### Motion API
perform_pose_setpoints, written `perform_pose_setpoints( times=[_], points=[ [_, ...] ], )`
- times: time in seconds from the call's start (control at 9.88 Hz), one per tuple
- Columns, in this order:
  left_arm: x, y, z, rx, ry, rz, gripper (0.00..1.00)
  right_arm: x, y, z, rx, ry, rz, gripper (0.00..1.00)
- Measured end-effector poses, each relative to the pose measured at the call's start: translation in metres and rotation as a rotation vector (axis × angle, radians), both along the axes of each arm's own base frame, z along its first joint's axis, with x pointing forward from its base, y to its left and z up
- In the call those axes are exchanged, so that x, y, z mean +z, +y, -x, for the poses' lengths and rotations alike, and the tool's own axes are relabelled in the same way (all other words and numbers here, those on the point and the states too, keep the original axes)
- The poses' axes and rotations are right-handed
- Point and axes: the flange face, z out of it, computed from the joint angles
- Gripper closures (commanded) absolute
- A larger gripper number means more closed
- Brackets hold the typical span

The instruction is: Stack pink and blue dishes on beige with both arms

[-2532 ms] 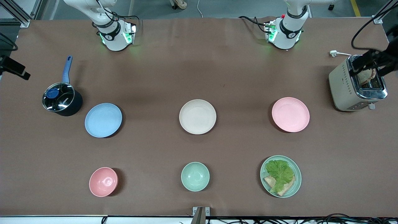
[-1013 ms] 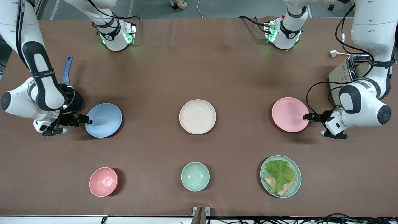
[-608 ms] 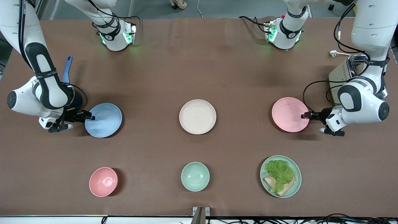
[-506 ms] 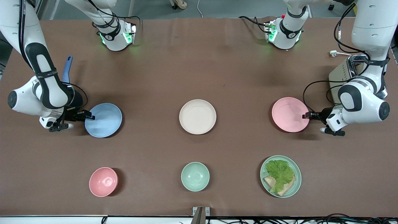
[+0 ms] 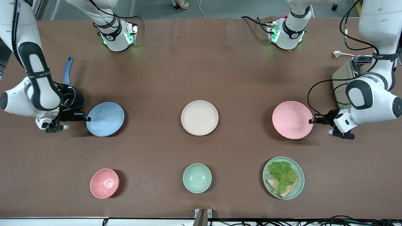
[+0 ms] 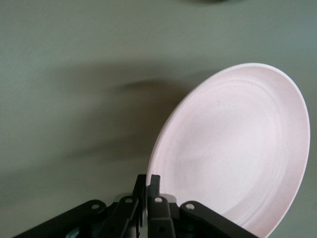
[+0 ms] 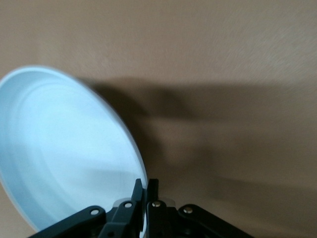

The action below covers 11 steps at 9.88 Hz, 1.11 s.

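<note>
Both plates have just left the table. Left gripper (image 5: pixel 314 121) clamps the pink plate (image 5: pixel 292 120) rim, frame right; right gripper (image 5: pixel 87 119) clamps the blue plate (image 5: pixel 105 119), frame left. Beige plate (image 5: pixel 199 117) waits at centre; carrying is judged next.

Dish count around the beige plate (image 5: pixel 199 117)

Four plates, two bowls (image 5: pixel 104 183), one saucepan (image 5: pixel 69 99), one toaster (image 5: pixel 355 84), two arms.

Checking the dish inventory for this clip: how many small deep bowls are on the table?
2. The small deep pink bowl sits toward the right arm's end; the small deep mint-green bowl sits mid-table, nearer the front camera than the shallow round beige plate. None looks hidden.
</note>
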Motion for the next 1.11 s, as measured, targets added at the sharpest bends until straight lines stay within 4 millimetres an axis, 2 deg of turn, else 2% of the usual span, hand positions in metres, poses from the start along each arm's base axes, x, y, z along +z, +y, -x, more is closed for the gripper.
perform_pose_setpoints(
  times=[0.1, 0.2, 0.41, 0.51, 0.61, 0.81, 1.11],
  points=[
    [0.029, -0.033, -0.004, -0.005, 0.000, 0.022, 1.00, 0.018, -0.006, -0.011, 0.003, -0.003, -0.006, 1.00],
    [0.050, -0.072, -0.006, -0.004, 0.009, 0.040, 1.00, 0.044, -0.012, -0.023, 0.015, 0.012, -0.005, 1.00],
    [0.060, -0.157, 0.002, 0.004, 0.055, 0.059, 1.00, 0.118, -0.017, -0.050, 0.020, 0.084, 0.052, 1.00],
    [0.060, -0.198, 0.007, 0.026, 0.073, 0.064, 0.99, 0.148, -0.007, -0.062, 0.003, 0.102, 0.073, 0.99],
    [0.056, -0.240, 0.010, 0.058, 0.078, 0.073, 0.99, 0.163, 0.011, -0.069, -0.014, 0.115, 0.088, 1.00],
    [0.031, -0.312, 0.019, 0.128, 0.067, 0.076, 1.00, 0.165, 0.055, -0.079, -0.053, 0.151, 0.107, 1.00],
    [-0.025, -0.385, 0.042, 0.187, 0.054, 0.050, 0.99, 0.162, 0.112, -0.086, -0.092, 0.184, 0.108, 0.99]
  ],
)
